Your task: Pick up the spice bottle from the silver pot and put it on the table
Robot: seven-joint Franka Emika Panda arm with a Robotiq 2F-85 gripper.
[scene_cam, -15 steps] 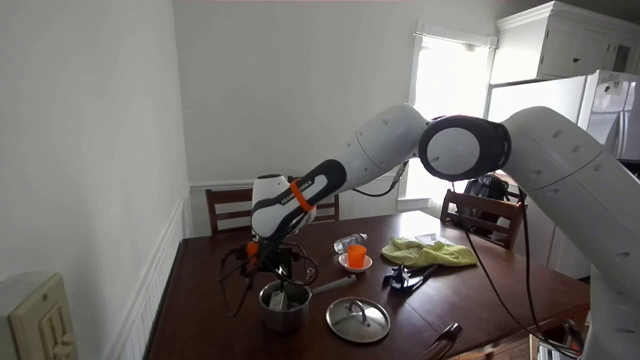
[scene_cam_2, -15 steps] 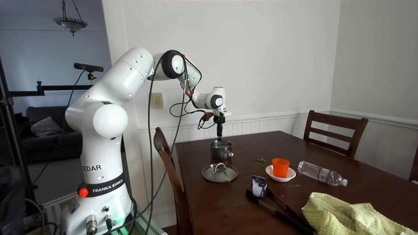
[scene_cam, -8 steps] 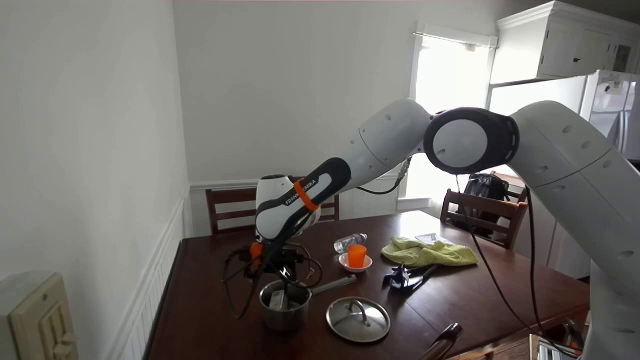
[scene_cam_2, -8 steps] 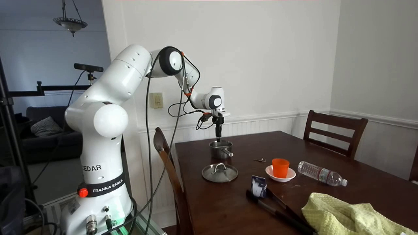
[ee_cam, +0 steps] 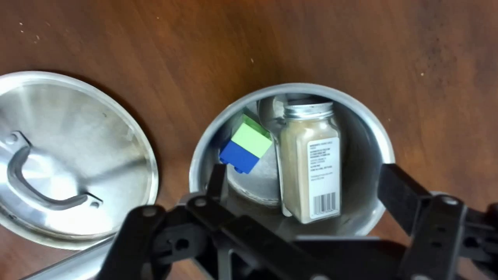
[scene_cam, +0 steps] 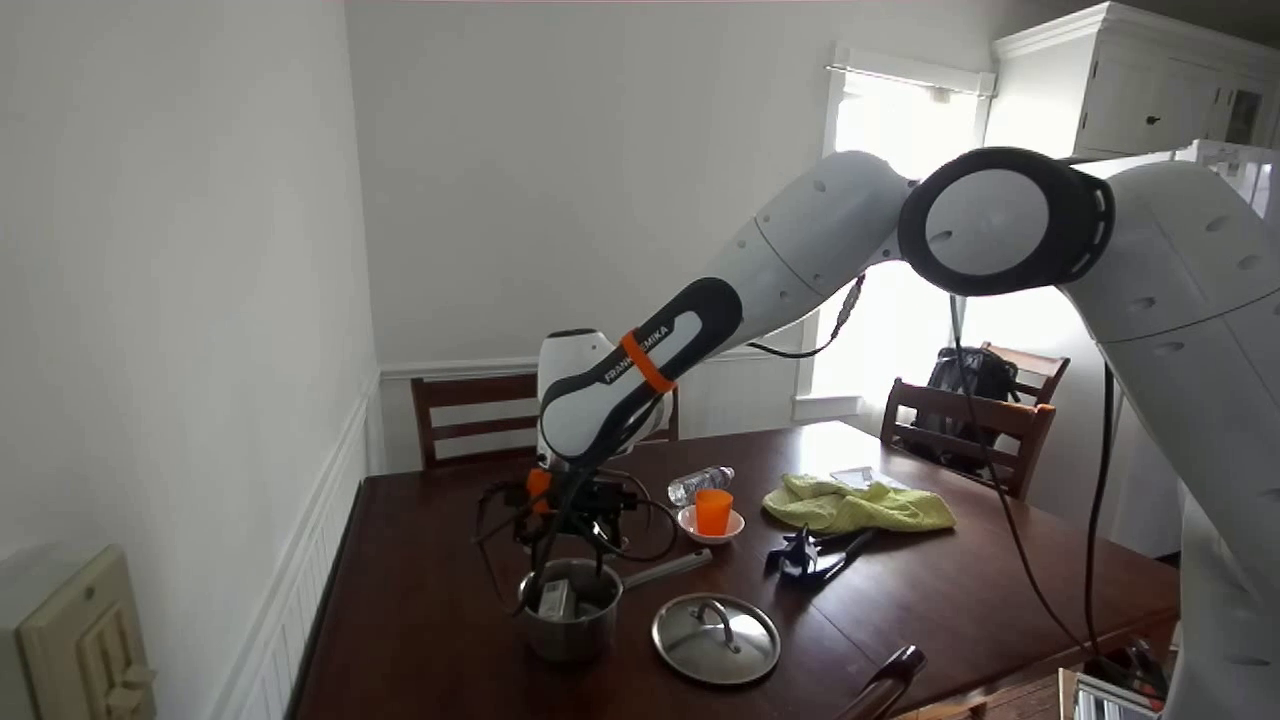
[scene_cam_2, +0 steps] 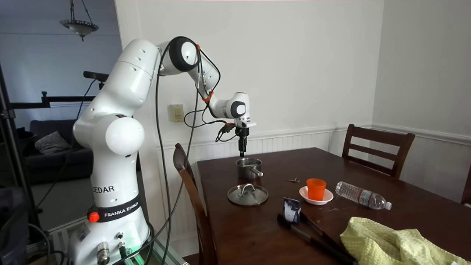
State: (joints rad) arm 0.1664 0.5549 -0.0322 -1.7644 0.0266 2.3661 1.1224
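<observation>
Aiming seems the step: the pincer [ee_cam: 304,175], wide above the pot [scene_cam: 572,637], should next descend astride the bottle [ee_cam: 310,165].

Pale walls [scene_cam: 620,180], bright window [scene_cam: 905,125], brown wooden chairs [scene_cam_2: 381,137], dark sofa [scene_cam_2: 44,165]

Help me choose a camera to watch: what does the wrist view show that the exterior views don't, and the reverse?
Only the wrist view lets you make out the green and blue toy block and the spoon, both inside the silver pot.

Only the exterior views show the orange cup, the white dish under it, the water bottle and the cloth.

All share the pot, the lid, the table and the gripper. The spice bottle shows in the wrist view and in an exterior view.
</observation>
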